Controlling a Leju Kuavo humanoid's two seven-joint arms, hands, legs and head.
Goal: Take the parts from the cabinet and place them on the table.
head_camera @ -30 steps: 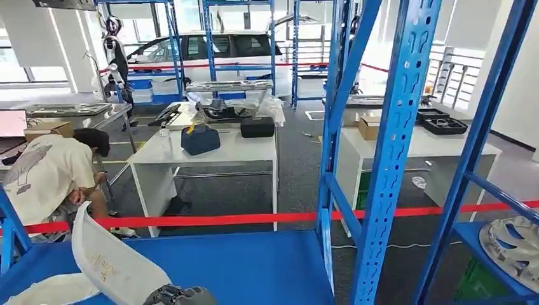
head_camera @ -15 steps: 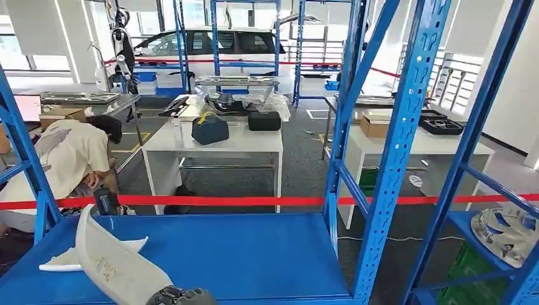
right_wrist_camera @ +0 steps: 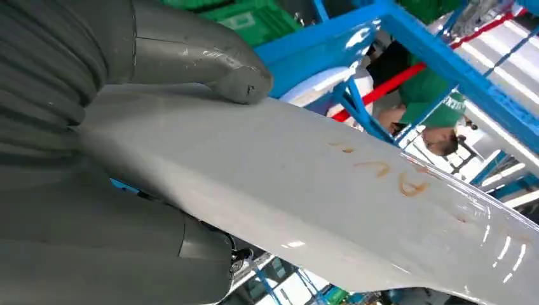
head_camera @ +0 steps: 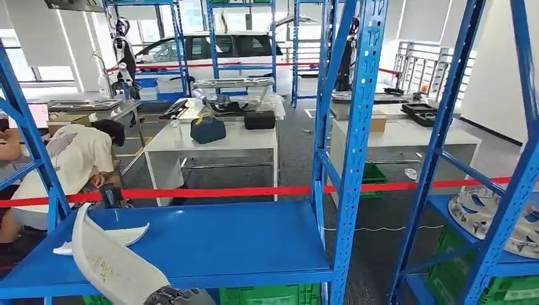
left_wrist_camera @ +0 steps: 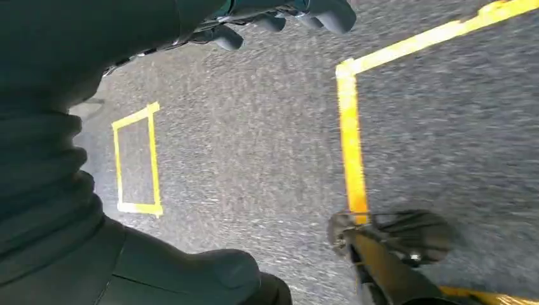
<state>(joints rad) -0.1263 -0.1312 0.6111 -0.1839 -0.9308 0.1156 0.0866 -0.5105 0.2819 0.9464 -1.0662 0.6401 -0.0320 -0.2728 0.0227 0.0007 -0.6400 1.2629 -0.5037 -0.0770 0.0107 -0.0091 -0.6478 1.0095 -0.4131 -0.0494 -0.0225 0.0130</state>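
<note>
My right hand [head_camera: 181, 296] shows at the bottom edge of the head view, gripping a long white curved part [head_camera: 108, 264] that slants up and to the left, in front of the blue cabinet shelf [head_camera: 222, 244]. Close up, the thumb [right_wrist_camera: 203, 60] presses on the glossy white part [right_wrist_camera: 330, 203], which bears orange marks. A second white part [head_camera: 105, 238] lies flat on the shelf's left side. My left hand [left_wrist_camera: 279, 19] hangs over grey floor, fingers apart, holding nothing.
Blue uprights [head_camera: 356, 127] frame the shelf. A neighbouring shelf at right holds a pale wheel-like part [head_camera: 489, 216]. Green crates [head_camera: 267, 295] sit below. Beyond red tape [head_camera: 222, 192] stand two white tables [head_camera: 222, 141] [head_camera: 407, 135]. A person [head_camera: 70, 165] crouches at left.
The whole head picture has shifted: the camera drew back from the cabinet, so the shelf's front edge and the green crates below came into view. The white part stays in my right hand.
</note>
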